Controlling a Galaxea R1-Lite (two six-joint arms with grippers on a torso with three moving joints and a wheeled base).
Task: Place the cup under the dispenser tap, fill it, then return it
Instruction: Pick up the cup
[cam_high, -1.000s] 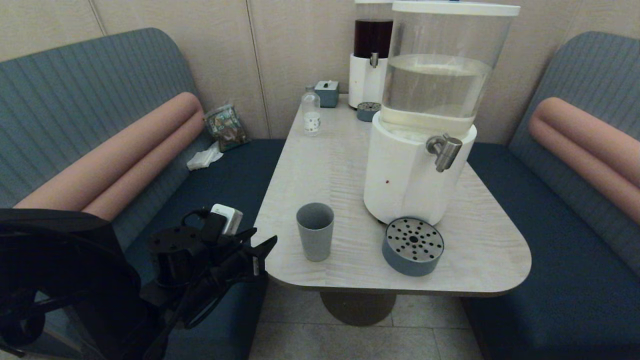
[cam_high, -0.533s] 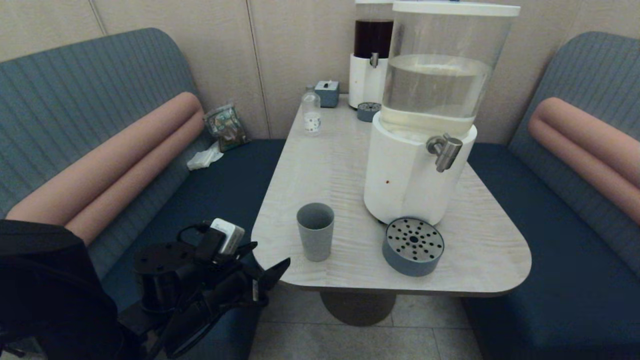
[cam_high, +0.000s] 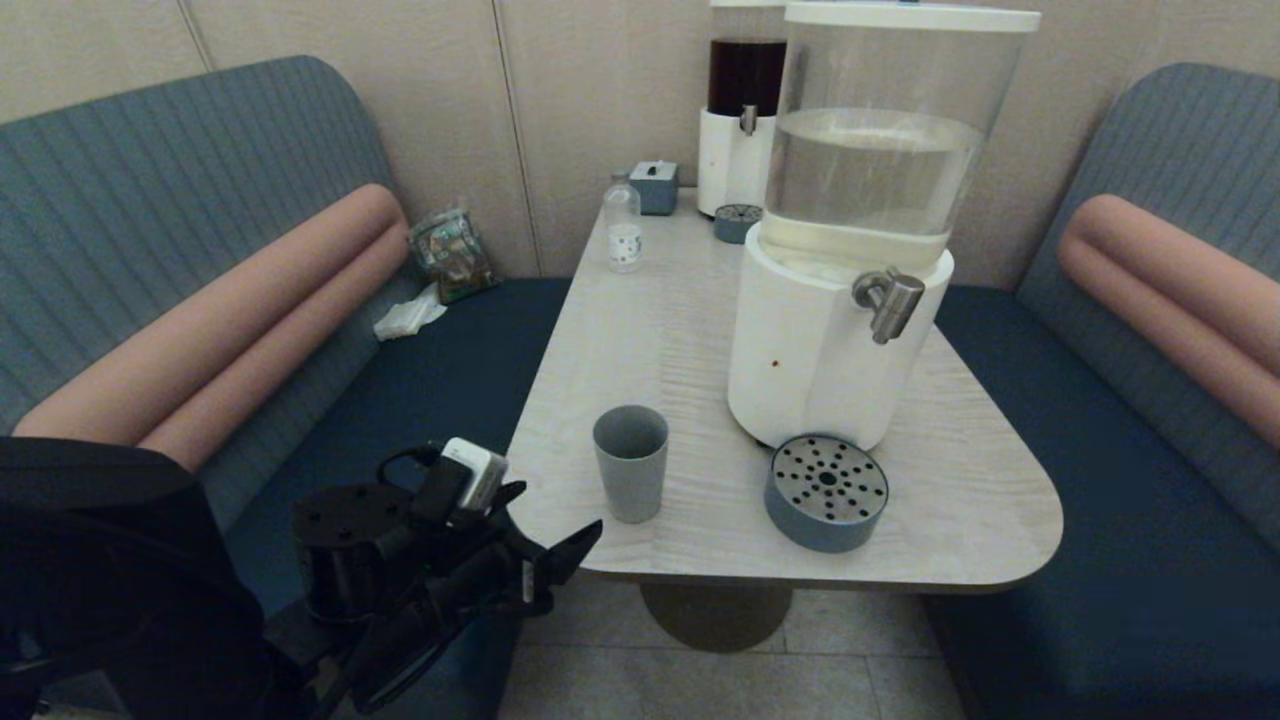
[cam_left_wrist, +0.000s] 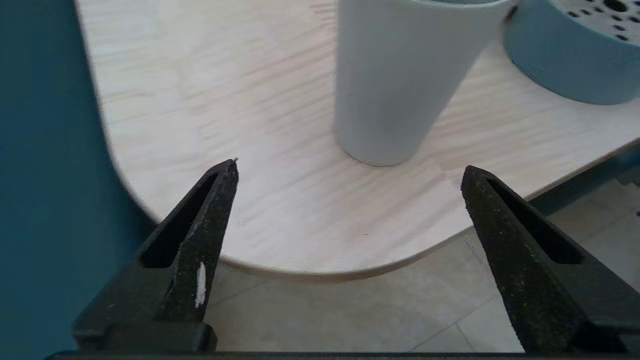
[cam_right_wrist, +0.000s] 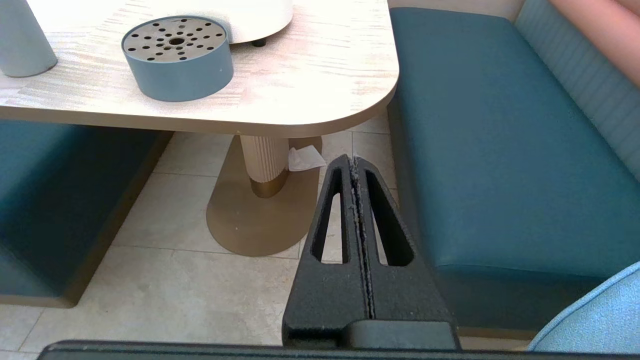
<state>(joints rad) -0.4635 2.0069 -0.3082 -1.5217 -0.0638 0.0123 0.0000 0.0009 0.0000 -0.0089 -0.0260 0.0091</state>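
You had the pale wood-grain table (cam_high: 700, 330) set between two blue benches (cam_high: 450, 370), and on it the large white-based dispenser (cam_high: 835, 340) with its clear-liquid tank stood toward your right side. Behind it, against the wall, stood the smaller dispenser (cam_high: 735, 130) with dark liquid. The dispenser tap (cam_high: 888, 300), a short steel spout bent downward, stuck out from the white base, and the round drip tray (cam_high: 826, 490) with its perforated steel top sat on the table just beside the base, below and a little left of the spout. The cup (cam_high: 630, 462) stood upright on the table, left of the drip tray and apart from it, near the table's front edge and not under the tap. Your left gripper (cam_high: 555, 545) hung at the front left corner of the table, its jaws spread wide with nothing between them; in the left wrist view the cup (cam_left_wrist: 400, 85) stood ahead of the gap between the two fingertips (cam_left_wrist: 220, 185), untouched. Your right gripper (cam_right_wrist: 354, 165) was parked low beside the table over the tiled floor, its fingers pressed together on nothing. A small clear bottle (cam_high: 622, 235) stood at the far end of the table.
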